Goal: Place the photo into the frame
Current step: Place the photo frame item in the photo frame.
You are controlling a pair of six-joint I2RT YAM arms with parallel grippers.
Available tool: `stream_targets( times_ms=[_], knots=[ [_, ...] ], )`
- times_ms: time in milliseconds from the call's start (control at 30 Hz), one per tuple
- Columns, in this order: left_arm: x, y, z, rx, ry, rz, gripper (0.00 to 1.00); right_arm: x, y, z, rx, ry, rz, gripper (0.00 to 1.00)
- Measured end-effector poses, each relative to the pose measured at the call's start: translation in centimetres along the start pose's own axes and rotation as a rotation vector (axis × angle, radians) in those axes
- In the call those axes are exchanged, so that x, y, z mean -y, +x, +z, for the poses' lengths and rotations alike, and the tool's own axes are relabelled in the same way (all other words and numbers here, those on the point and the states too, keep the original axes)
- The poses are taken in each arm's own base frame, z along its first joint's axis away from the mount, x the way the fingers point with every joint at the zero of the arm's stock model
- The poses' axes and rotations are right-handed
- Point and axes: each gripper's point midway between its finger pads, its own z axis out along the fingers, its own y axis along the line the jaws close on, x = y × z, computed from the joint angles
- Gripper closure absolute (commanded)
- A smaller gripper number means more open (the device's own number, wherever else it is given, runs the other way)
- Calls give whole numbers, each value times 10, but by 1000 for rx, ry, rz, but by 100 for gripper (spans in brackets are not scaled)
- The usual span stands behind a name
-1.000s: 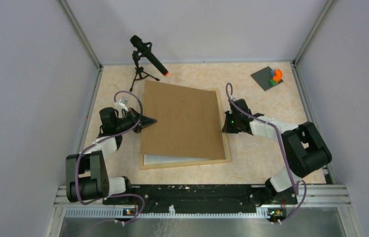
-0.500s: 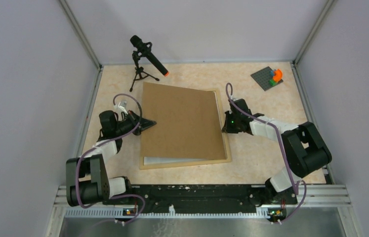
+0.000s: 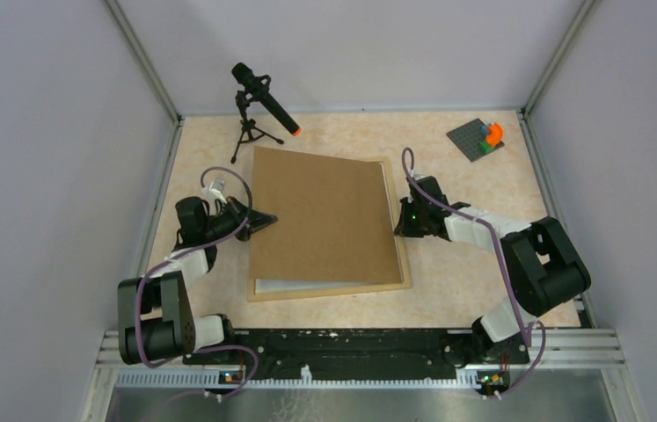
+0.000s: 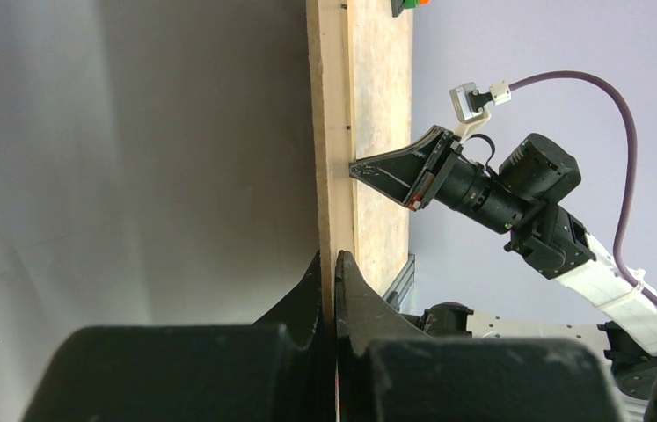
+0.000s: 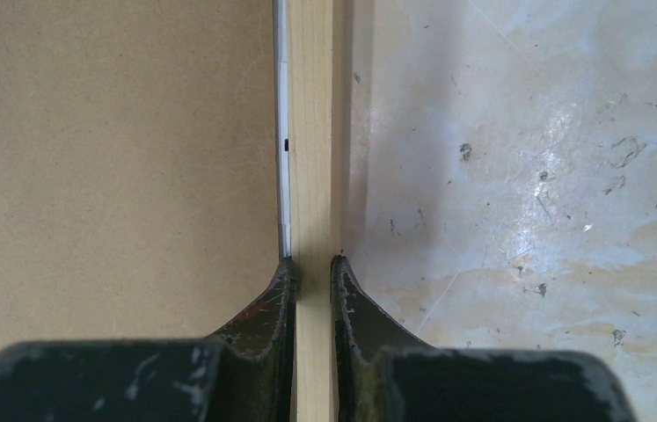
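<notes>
Right pincer (image 5: 311, 272) is clamped across the light wood strip of the frame (image 5: 311, 132) at the frame's 3 o'clock side, jaws nearly closed on the wood. Left pincer (image 4: 331, 264) is fully closed, tips at the 9 o'clock edge of the brown backing board (image 3: 324, 220) — whether it pinches the board cannot be told. Frame lies flat at bench (image 3: 465, 272) centre; the board is tilted over it, its left side raised, a pale sheet (image 3: 307, 287) showing at 6 o'clock.
</notes>
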Motion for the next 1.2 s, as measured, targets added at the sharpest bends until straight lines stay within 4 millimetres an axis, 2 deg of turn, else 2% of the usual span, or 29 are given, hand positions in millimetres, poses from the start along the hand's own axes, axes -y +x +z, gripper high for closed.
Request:
stream_targets(
  times_ms=[67, 167, 233, 333, 400, 633, 833, 1200],
  knots=[
    [0, 0, 0, 0, 0, 0, 100, 0, 0, 0, 0, -1, 0, 98],
    [1, -1, 0, 0, 4, 1, 100, 0, 0, 0, -2, -2, 1, 76],
    [-1, -1, 1, 0, 5, 0, 100, -1, 0, 0, -4, -8, 7, 67],
    [-5, -1, 1, -8, 4, -14, 100, -1, 3, -2, -21, -17, 20, 60],
    [-7, -2, 1, -7, 2, -17, 100, 0, 3, -4, -31, -26, 31, 58],
    [-8, -1, 2, -10, -4, 4, 100, -16, 11, -16, -104, -158, 107, 58],
    [-9, -1, 3, -14, 1, -3, 100, -12, 10, -16, -103, -175, 147, 64],
    [-22, 2, 14, -28, -24, -27, 100, -7, 10, -14, -95, -173, 163, 66]
  ],
)
